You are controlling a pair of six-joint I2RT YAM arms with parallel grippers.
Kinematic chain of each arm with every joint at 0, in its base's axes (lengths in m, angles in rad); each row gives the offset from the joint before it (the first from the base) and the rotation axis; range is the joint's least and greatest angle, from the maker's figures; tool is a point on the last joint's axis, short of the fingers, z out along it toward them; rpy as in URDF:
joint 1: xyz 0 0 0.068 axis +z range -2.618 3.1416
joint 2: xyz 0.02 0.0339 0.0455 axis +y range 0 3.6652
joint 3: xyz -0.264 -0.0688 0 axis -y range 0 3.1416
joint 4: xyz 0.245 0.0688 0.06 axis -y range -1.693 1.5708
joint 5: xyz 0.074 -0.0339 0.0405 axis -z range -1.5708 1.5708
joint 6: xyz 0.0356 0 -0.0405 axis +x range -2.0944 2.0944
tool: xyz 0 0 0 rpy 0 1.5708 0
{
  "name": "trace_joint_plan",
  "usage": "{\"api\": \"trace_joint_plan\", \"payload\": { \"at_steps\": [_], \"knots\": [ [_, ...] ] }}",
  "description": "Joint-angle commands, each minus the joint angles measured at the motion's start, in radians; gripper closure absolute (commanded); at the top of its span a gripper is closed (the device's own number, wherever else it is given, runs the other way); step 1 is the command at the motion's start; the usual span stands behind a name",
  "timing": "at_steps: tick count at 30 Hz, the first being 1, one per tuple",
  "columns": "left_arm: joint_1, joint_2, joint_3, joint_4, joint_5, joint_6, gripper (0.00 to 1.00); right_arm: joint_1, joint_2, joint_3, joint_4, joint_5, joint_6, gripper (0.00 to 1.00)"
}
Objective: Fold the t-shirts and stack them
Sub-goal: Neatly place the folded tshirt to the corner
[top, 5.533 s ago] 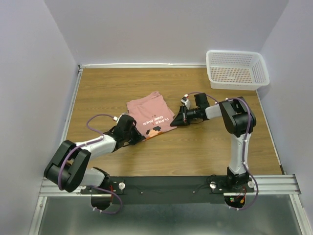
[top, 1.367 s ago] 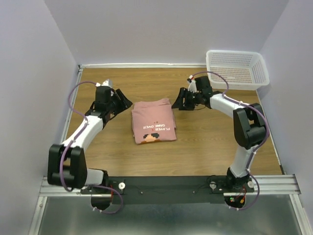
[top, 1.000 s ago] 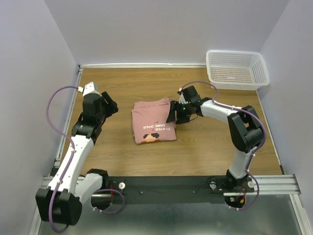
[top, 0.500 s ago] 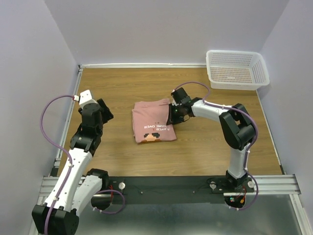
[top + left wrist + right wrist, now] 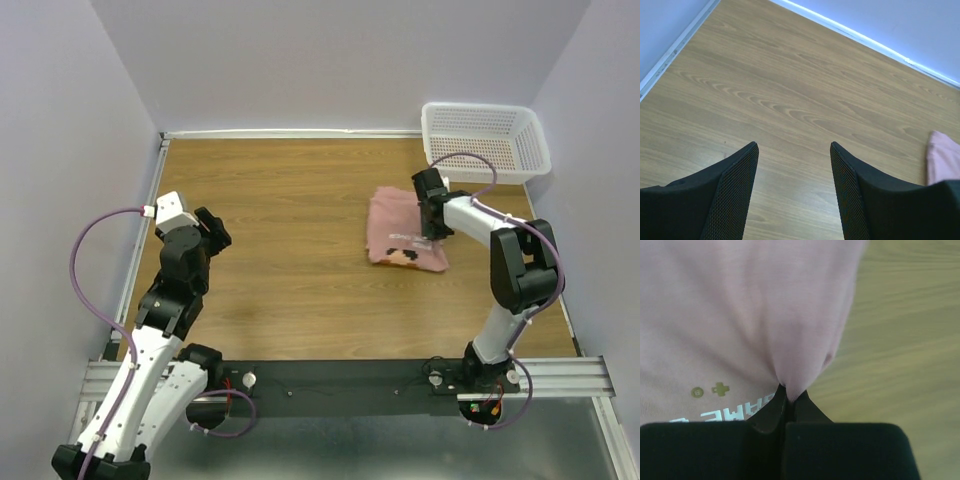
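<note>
**Pinched shirt hauled toward the basket corner**

My right claw (image 5: 788,399) is closed tight on a tuck of the dusty pink short-sleeved cotton t-shirt (image 5: 405,238), the cloth gathered into a peak between the jaws. The shirt lies on the right of the brown wooden table (image 5: 300,200), near the white plastic mesh basket (image 5: 485,106) but apart from it. My left claw (image 5: 792,146) stands wide with nothing in it, over bare wood well away on the left side.

The danger is in the grip itself. I hold the shirt at one small point, so any further pull loads that tuck alone. The trailing layers can drag on the wood, slide apart and undo the fold. I probably have more than one layer, though the wrist view is too close to tell how many. A lone top layer would peel away from those beneath.

Half a second back the shirt lay square in the middle of the table. It now sits further right and looks more rumpled, its edges slanted. My left arm has pulled back toward its base
</note>
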Motion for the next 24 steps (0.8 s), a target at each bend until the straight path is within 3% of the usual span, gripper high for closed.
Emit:
{"api": "trace_joint_plan", "payload": {
  "at_steps": [1, 6, 13, 20, 22, 24],
  "knots": [
    [-0.025, -0.027, -0.011, 0.015, -0.075, -0.007, 0.32, -0.054, -0.016, -0.039, -0.051, 0.322, -0.21, 0.99],
    [-0.05, -0.024, -0.013, 0.009, -0.092, -0.013, 0.32, -0.118, 0.023, -0.04, 0.021, 0.415, -0.351, 0.99],
    [-0.07, 0.021, -0.002, -0.023, -0.113, -0.032, 0.32, -0.307, 0.082, 0.01, 0.093, 0.507, -0.46, 0.97],
    [-0.087, 0.069, 0.007, -0.048, -0.106, -0.044, 0.32, -0.441, 0.151, 0.148, 0.153, 0.571, -0.456, 0.91],
    [-0.088, 0.08, 0.007, -0.043, -0.098, -0.039, 0.32, -0.45, 0.181, 0.184, 0.156, 0.583, -0.462, 0.82],
    [-0.088, 0.109, 0.016, -0.032, -0.081, -0.036, 0.32, -0.456, 0.23, 0.244, 0.156, 0.654, -0.454, 0.62]
  ]
}}
